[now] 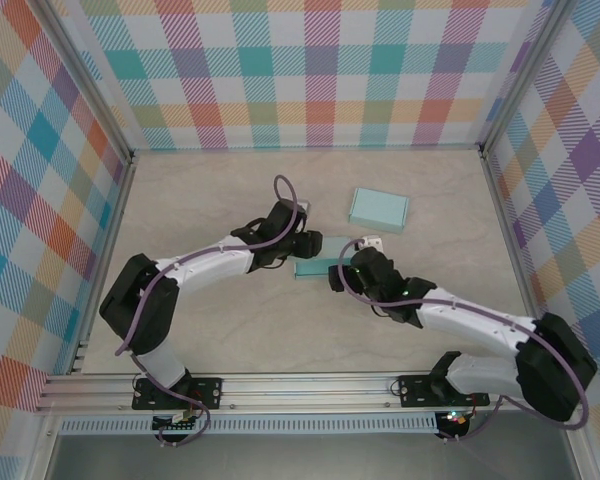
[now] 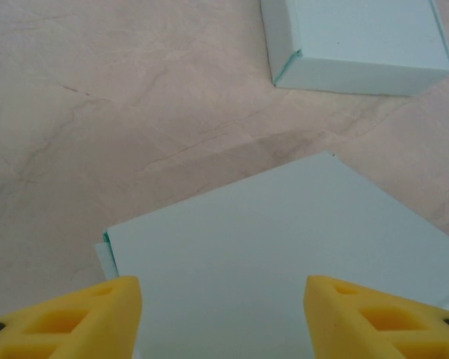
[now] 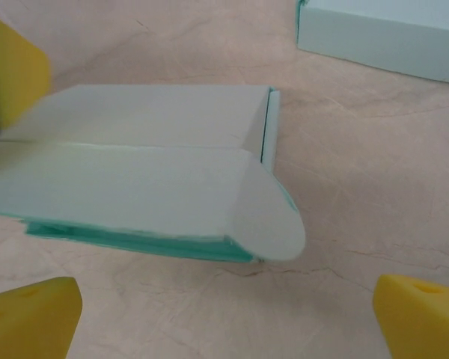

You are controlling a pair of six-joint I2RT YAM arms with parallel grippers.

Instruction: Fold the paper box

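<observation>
L gripper (image 2: 221, 303), fingers spread, is hovering over the paper box (image 2: 284, 254), prob. to pin it; R gripper (image 3: 224, 310), also spread, is facing its flap (image 3: 273, 224) for folding.

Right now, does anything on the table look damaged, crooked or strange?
Nothing looks damaged or spilled. The flat box is only partly folded, and its rounded flap sticks out at one corner, which fits an unfinished fold. The closed box behind it looks intact.

Left claw (image 2: 223, 299), right claw (image 3: 226, 299) seemingly open.
</observation>
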